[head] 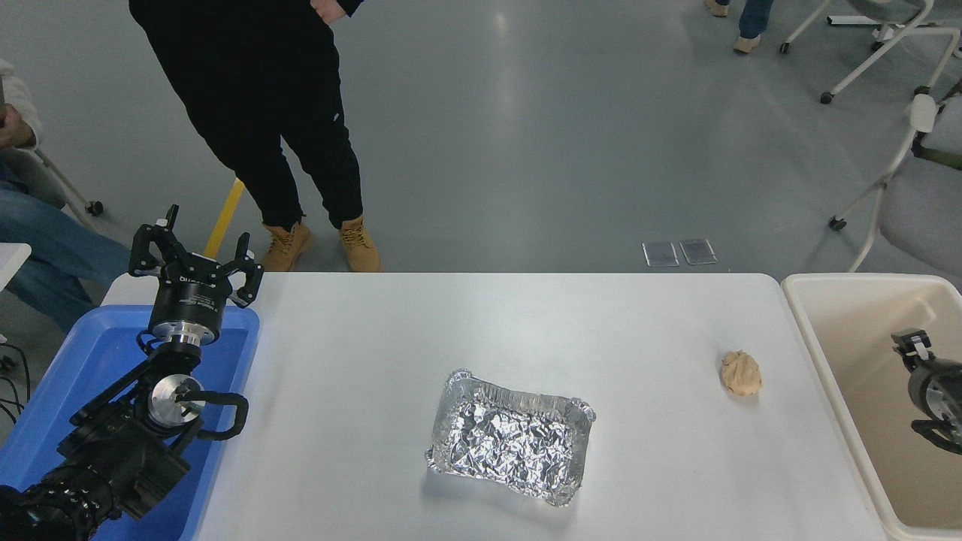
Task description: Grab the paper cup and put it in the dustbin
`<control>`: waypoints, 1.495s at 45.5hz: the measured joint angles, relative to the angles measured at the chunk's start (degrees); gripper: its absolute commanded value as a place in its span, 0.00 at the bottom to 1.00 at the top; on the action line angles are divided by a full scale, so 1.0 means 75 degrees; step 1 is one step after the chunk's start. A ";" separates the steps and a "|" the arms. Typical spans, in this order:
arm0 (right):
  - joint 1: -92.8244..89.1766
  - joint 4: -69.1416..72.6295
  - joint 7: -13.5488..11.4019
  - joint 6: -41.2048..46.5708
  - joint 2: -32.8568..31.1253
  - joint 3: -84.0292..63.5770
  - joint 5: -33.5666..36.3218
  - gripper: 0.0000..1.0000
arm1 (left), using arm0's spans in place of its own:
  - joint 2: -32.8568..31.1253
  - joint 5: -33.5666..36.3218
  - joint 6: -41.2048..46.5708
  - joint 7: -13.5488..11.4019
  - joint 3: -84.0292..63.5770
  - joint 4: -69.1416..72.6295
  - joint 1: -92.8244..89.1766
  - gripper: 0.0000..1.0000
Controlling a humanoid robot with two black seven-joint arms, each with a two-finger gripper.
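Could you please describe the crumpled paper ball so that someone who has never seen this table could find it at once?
Start at the white table and go to its right end, next to the cream dustbin. The crumpled paper ball lies there alone on the bare tabletop, to the right of the foil tray. It is the only small, tan, wrinkled lump; the tray is silver and much larger.
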 measured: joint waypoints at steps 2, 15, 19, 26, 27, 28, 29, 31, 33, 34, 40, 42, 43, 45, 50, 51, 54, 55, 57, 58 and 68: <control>0.0397 0.0263 -0.0003 0.0026 0.0013 -0.0087 -0.0094 1.00 | 0.0000 -0.0003 0.0000 0.0000 0.0000 0.0000 -0.0001 0.99; 0.2762 0.2091 -0.0050 0.0716 0.0485 -0.1234 -0.1004 1.00 | 0.0000 -0.0002 0.0000 0.0000 0.0000 -0.0001 -0.0001 0.99; 0.3439 0.2592 -0.0122 0.1096 0.0831 -0.1673 -0.1165 1.00 | -0.0001 0.0000 0.0000 0.0000 0.0001 -0.0002 -0.0001 0.99; 0.4440 0.3380 -0.0390 0.1760 0.1392 -0.2294 -0.1313 1.00 | 0.0001 -0.0001 0.0000 0.0000 0.0005 -0.0001 0.0004 0.99; 0.4558 0.3476 -0.0430 0.1837 0.1450 -0.2355 -0.1323 1.00 | 0.0001 -0.0002 0.0001 0.0000 0.0006 0.0000 0.0005 0.99; 0.4710 0.3622 -0.0493 0.1954 0.1519 -0.2435 -0.1338 1.00 | 0.0000 0.0000 0.0001 0.0000 0.0006 -0.0001 0.0005 0.99; 0.4818 0.3725 -0.0537 0.2032 0.1563 -0.2490 -0.1346 1.00 | 0.0000 -0.0001 0.0001 0.0000 0.0007 -0.0001 0.0005 0.99; 0.5092 0.4031 -0.0654 0.2253 0.1663 -0.2634 -0.1365 1.00 | 0.0000 -0.0003 0.0000 -0.0001 0.0007 0.0000 0.0005 0.99; 0.5318 0.4295 -0.0741 0.2419 0.1734 -0.2726 -0.1378 1.00 | -0.0001 0.0000 0.0000 0.0000 0.0008 0.0000 0.0006 0.99; 0.5437 0.4454 -0.0785 0.2512 0.1760 -0.2778 -0.1386 1.00 | -0.0001 -0.0001 0.0000 0.0000 0.0008 0.0000 0.0006 0.99; 0.6137 0.5478 -0.0978 0.2964 0.1893 -0.3008 -0.1415 1.00 | -0.0001 -0.0003 0.0000 0.0000 0.0008 0.0001 0.0006 0.99; 0.6411 0.5873 -0.1026 0.3092 0.1919 -0.3070 -0.1422 1.00 | -0.0002 -0.0003 0.0001 0.0000 0.0009 0.0001 0.0007 0.99; 0.6482 0.5967 -0.1040 0.3116 0.1926 -0.3084 -0.1429 1.00 | -0.0002 0.0000 0.0000 0.0000 0.0008 0.0001 0.0006 0.99; 0.6705 0.6253 -0.1070 0.3187 0.1929 -0.3121 -0.1432 1.00 | -0.0002 -0.0003 0.0001 -0.0001 0.0008 0.0003 0.0006 0.99; 0.7409 0.6993 -0.1126 0.3350 0.1913 -0.3184 -0.1436 1.00 | -0.0002 -0.0003 0.0001 0.0000 0.0009 0.0002 0.0007 0.99; 0.7534 0.7115 -0.1132 0.3377 0.1911 -0.3190 -0.1438 1.00 | -0.0002 -0.0003 0.0000 0.0000 0.0009 0.0001 0.0007 0.99; 0.7934 0.7504 -0.1152 0.3458 0.1896 -0.3209 -0.1438 1.00 | -0.0005 -0.0002 0.0001 0.0000 0.0009 0.0000 0.0007 0.99; 0.8034 0.7607 -0.1157 0.3477 0.1892 -0.3213 -0.1437 1.00 | -0.0005 -0.0002 0.0001 0.0000 0.0009 0.0001 0.0007 0.99; 0.8273 0.7858 -0.1166 0.3520 0.1882 -0.3222 -0.1437 1.00 | -0.0006 -0.0001 0.0001 0.0000 0.0009 0.0001 0.0007 0.99; 0.8367 0.7955 -0.1166 0.3534 0.1878 -0.3224 -0.1440 1.00 | -0.0006 -0.0003 0.0001 0.0000 0.0009 0.0001 0.0007 0.99; 0.9317 0.9062 -0.1188 0.3798 0.1582 -0.3254 -0.1441 1.00 | -0.0007 -0.0003 0.0004 0.0000 0.0009 0.0000 0.0007 0.99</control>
